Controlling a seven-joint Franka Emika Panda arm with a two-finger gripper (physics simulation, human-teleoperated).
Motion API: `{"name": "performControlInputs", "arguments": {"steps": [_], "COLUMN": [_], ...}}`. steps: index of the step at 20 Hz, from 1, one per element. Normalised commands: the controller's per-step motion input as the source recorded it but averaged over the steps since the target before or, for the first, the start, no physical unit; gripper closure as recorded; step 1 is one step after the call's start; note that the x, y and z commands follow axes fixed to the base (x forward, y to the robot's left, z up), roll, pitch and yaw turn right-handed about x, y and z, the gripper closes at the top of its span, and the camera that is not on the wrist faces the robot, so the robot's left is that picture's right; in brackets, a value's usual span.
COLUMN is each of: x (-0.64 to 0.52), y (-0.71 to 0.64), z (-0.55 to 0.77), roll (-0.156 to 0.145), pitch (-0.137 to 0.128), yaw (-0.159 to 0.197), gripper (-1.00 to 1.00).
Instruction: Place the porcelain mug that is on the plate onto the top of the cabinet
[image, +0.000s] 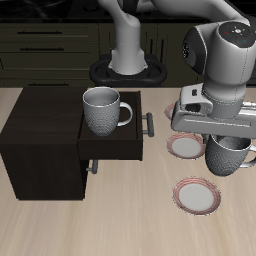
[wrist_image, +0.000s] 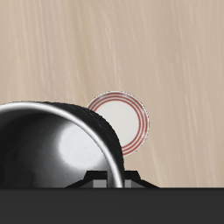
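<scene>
My gripper (image: 228, 138) is shut on the porcelain mug (image: 229, 155), a pale grey dimpled mug, and holds it above the table beside a plate (image: 185, 147) with a white centre and pinkish rim. In the wrist view the mug's glossy inside (wrist_image: 52, 144) fills the frame by my gripper (wrist_image: 110, 180), with one empty plate (wrist_image: 124, 118) on the table below. The near-black cabinet (image: 42, 125) stands across the table from the gripper, its drawer (image: 112, 142) pulled open with the bar handle (image: 148, 123) facing the gripper.
A look-alike mug (image: 103, 110) stands in the open drawer. A second empty plate (image: 197, 195) lies nearer the table's front edge. The robot's base (image: 128, 62) is at the back of the table.
</scene>
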Motion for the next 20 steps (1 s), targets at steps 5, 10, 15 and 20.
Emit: {"name": "performControlInputs", "arguments": {"steps": [5,10,15,20], "x": [-0.28,-0.30,-0.27,-0.27], "y": [0.06,-0.05,-0.10,-0.08], "z": [0.49,0.49,0.36,0.30], "roll": [-0.003,-0.021,-0.019,0.018], "pitch": [-0.034,-0.056,-0.049,-0.033], "yaw": [0.051,0.024,0.035,0.033], "gripper": [1.00,1.00,1.00,1.00]}}
